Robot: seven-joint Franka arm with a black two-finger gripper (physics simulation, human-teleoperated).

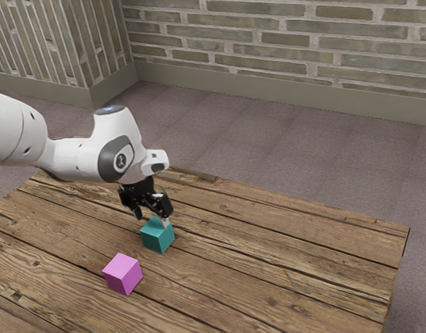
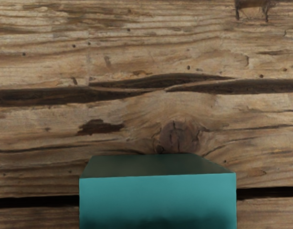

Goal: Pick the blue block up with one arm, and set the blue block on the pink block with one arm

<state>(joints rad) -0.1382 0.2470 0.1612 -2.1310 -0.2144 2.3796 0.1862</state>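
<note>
The gripper (image 1: 156, 216) hangs over the blue block (image 1: 157, 236), perhaps touching its top; open or closed, I cannot tell. The pink block (image 1: 122, 272) stands near at seven o'clock on the table (image 1: 282, 263).

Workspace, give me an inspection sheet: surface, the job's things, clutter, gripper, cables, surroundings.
Surface: wooden plank table, with cracks and knots.
Job's things: blue block rests on the table; pink block sits apart from it, nearer the camera, nothing on top.
Clutter: nothing seen.
Gripper: gripper is down at the blue block's top.
Cables: nothing seen.
Surroundings: carpeted floor, brick wall.
</note>
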